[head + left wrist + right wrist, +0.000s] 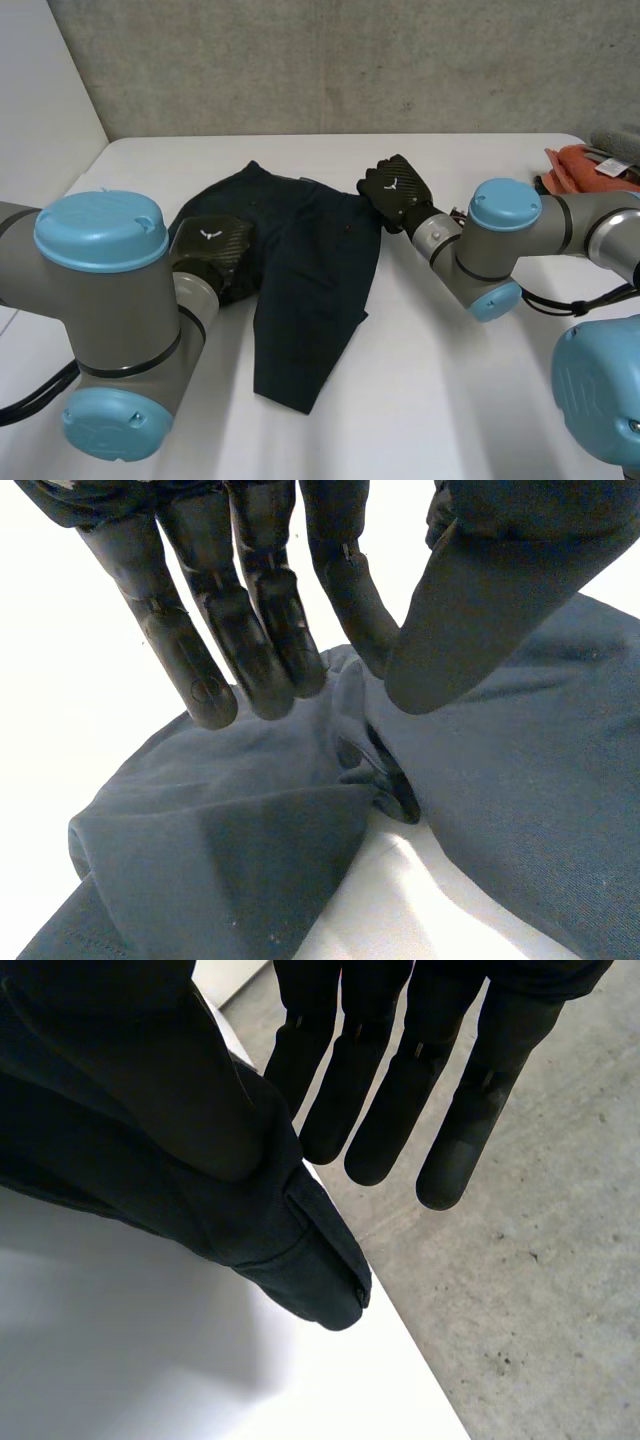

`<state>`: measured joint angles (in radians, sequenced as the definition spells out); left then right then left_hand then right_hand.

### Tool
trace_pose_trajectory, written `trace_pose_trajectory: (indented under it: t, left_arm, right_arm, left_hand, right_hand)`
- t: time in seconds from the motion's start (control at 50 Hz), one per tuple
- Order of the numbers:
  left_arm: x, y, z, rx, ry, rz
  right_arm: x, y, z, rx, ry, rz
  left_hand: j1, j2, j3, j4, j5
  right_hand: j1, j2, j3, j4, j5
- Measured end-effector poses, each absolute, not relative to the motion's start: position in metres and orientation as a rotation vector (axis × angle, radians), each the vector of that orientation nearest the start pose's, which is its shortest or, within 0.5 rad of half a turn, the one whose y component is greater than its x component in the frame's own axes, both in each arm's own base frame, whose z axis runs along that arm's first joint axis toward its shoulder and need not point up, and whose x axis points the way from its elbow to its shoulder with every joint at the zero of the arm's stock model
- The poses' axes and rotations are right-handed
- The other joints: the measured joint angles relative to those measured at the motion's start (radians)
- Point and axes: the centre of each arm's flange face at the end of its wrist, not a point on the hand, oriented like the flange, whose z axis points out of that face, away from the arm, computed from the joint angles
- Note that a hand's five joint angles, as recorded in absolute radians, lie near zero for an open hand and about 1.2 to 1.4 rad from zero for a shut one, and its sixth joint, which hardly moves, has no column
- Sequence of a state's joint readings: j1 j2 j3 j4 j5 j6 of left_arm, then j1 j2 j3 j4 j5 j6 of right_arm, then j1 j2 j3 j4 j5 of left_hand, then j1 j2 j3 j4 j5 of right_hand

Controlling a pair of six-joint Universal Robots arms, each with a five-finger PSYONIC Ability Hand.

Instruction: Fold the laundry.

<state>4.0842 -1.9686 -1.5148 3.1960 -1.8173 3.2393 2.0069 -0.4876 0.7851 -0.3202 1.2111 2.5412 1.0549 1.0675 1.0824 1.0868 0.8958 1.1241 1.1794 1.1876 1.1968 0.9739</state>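
A dark navy garment (310, 290) lies spread in the middle of the white table (480, 390), one leg reaching toward the near side. My left hand (212, 252) is on its left edge. Seen from the left wrist, the fingers (250, 630) and thumb close on a raised ridge of the cloth (230, 850). My right hand (395, 188) is at the garment's far right corner. From the right wrist, a hem corner (290, 1250) hangs lifted above the table under the thumb, with the fingers (390, 1110) straight beside it.
An orange-red cloth (585, 165) and a grey item (618, 140) lie at the table's far right edge. A concrete wall stands behind the table. The concrete wall (540, 1290) shows past the table edge near my right hand.
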Motion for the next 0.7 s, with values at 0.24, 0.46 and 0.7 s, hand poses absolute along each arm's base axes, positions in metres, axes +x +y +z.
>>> trace_pose_trajectory:
  t: [0.24, 0.46, 0.7]
  left_arm:
    - [-0.306, -0.165, 0.165, 1.014, 2.651, -1.744]
    - [-0.320, -0.159, 0.129, 1.223, 2.440, -1.755]
    - [-0.327, -0.190, 0.132, 1.092, 2.220, -1.925]
  right_arm:
    - [0.354, -0.380, 0.111, -1.420, 1.668, -2.083]
    - [0.350, -0.372, 0.112, -1.442, 1.685, -2.062]
    - [0.337, -0.373, 0.116, -1.423, 1.732, -2.048]
  left_hand:
    - [-0.666, -0.692, -0.706, -0.724, -0.717]
    - [-0.666, -0.701, -0.706, -0.730, -0.723]
    - [0.105, 0.125, 0.103, 0.106, 0.047]
  right_hand:
    - [0.000, 0.000, 0.000, 0.000, 0.000]
    - [0.000, 0.000, 0.000, 0.000, 0.012]
    - [0.000, 0.005, 0.000, 0.000, 0.012]
